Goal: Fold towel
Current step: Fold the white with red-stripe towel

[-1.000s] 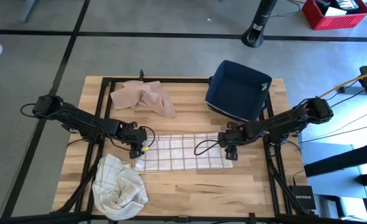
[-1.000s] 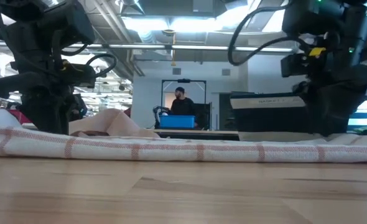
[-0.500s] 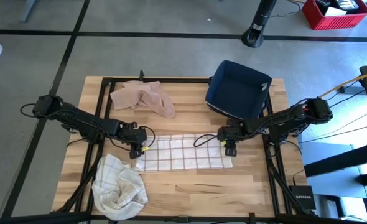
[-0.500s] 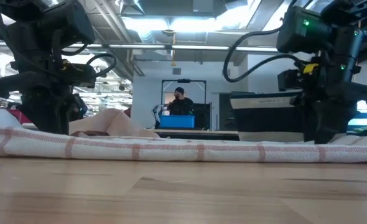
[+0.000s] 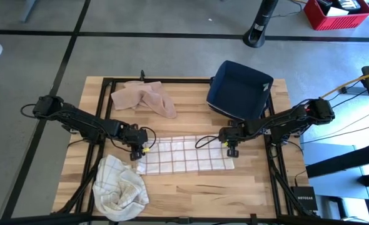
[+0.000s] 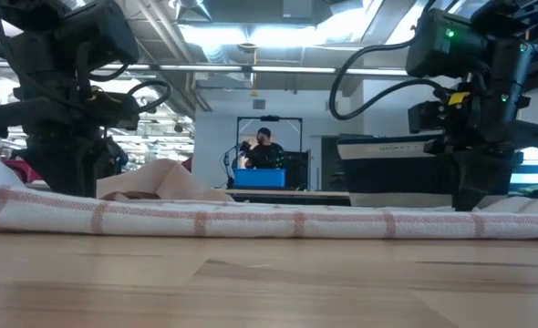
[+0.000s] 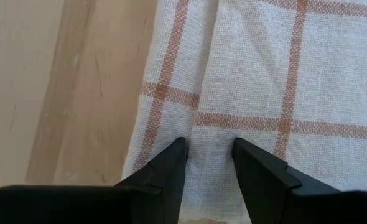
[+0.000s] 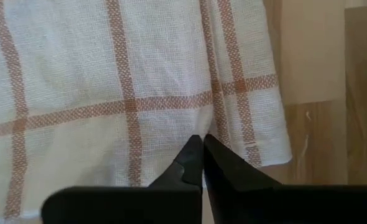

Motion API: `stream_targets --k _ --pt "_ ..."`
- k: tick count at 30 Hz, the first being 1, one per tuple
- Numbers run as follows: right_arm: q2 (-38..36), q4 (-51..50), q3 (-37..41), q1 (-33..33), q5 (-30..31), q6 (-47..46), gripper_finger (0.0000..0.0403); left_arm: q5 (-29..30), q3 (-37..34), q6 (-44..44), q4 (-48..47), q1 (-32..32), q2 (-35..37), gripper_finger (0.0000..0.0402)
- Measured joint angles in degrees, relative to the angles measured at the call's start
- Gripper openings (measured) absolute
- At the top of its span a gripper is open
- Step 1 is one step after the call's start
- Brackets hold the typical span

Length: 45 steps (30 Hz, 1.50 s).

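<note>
In the high view we find the checked towel (image 5: 184, 154) lying as a long flat strip across the middle of the frame, between our two arms, and it looks already doubled along its length, though we cannot be sure. At its left end our left gripper (image 5: 136, 152) is down on the cloth; the left wrist view shows its fingers (image 7: 165, 171) part open with a ridge of the fabric standing between them, so we judge the cloth is not pinched there. At the right end our right gripper (image 5: 232, 149) sits on the lower corner of the towel, and its wrist view shows the fingers (image 8: 186, 165) brought together at the hem, apparently nipping a thin bit of cloth. So we reckon only the right end is grasped and the fold itself, carrying one end over the other, is not yet done.
</note>
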<state>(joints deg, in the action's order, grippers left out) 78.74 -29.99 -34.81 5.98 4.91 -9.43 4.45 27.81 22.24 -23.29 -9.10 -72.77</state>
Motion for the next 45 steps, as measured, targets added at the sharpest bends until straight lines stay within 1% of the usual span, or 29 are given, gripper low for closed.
stream_targets --k 2,5,7,14,17,24,29,32,36,41,45 --pt "0.0 0.0 0.0 0.0 0.0 -0.4 0.0016 -0.3 0.0 0.0 0.0 0.0 0.0 0.0127" --pt "0.0 0.0 0.0 0.0 0.0 -0.4 0.0012 -2.9 0.0 -0.3 0.1 0.0 0.0 0.0117" --pt "0.0 0.0 0.0 0.0 0.0 -0.4 0.0005 -4.4 0.0 -0.5 0.2 0.0 0.0 0.01" --pt "0.0 0.0 0.0 0.0 1.6 -0.2 0.0006 -4.7 0.0 -0.9 0.2 0.0 0.0 0.0022" --pt "0.0 0.0 0.0 0.0 1.6 -0.1 0.0003 -5.2 0.1 -1.3 0.1 0.0 0.0 0.0005" --pt "0.0 -0.1 0.0 0.0 1.8 -0.2 0.0003 -5.4 2.6 1.0 -1.9 0.0 0.0 0.002" --pt "0.0 -0.1 0.0 0.0 2.1 -0.2 0.0004 -5.4 2.7 3.3 -1.7 0.0 0.0 0.0023" --pt "0.0 -0.1 0.0 0.0 2.5 -0.2 0.0003 -7.4 2.7 4.1 -1.0 0.0 0.0 0.0031" --pt "0.0 0.0 0.0 0.0 2.6 -0.2 0.0003 -10.6 2.5 4.9 2.0 0.0 0.0 0.0058" --pt "0.0 0.0 0.0 0.0 3.6 -0.3 0.0005 -11.3 2.4 4.6 1.3 0.0 -0.2 0.0099" --pt "0.0 0.0 0.0 0.0 3.6 -0.3 0.0005 -12.4 2.4 3.6 1.4 0.0 -0.2 0.0112"
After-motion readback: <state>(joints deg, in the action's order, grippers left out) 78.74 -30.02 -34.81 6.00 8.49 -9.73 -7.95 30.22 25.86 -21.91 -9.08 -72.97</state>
